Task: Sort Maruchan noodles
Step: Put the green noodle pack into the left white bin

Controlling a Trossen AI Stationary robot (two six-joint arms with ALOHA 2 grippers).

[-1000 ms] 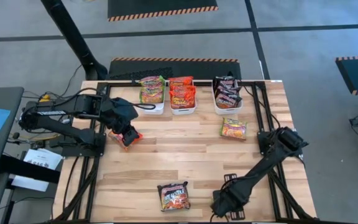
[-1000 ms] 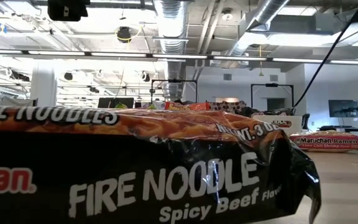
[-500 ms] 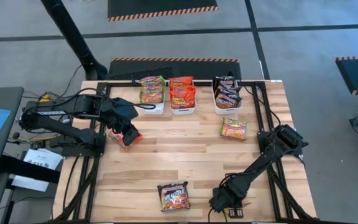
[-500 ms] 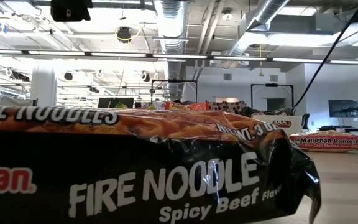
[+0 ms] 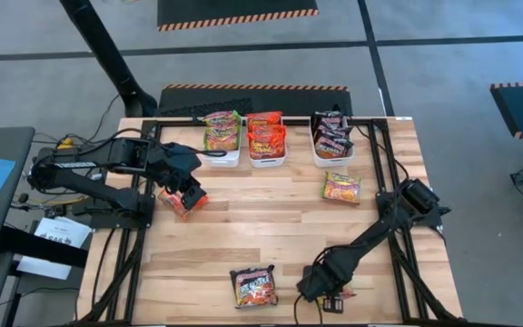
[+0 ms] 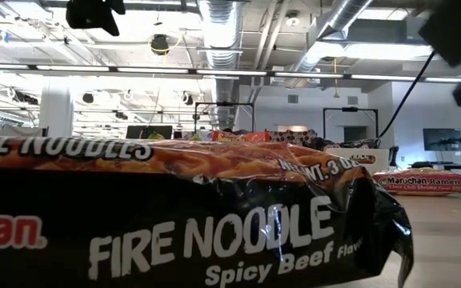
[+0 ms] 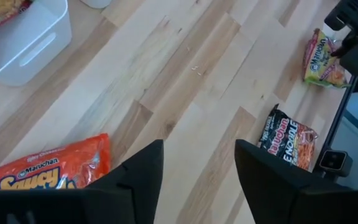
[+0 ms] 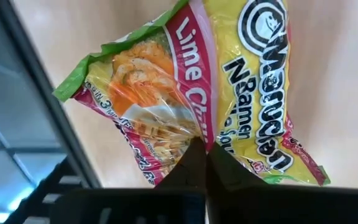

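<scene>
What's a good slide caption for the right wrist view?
Right hand shut on a green-yellow lime Maruchan packet above the wooden table.

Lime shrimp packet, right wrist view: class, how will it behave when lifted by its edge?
The lime shrimp packet looks wrinkled, so probably light and floppy. Its glossy film might slip from the right gripper, whose jaws pinch one edge.

Three bins [image 5: 268,156] sit along the table's [image 5: 271,227] far edge with packets in them; one packet [image 5: 253,285] lies at the near edge, another [image 5: 341,188] toward the right edge
</scene>
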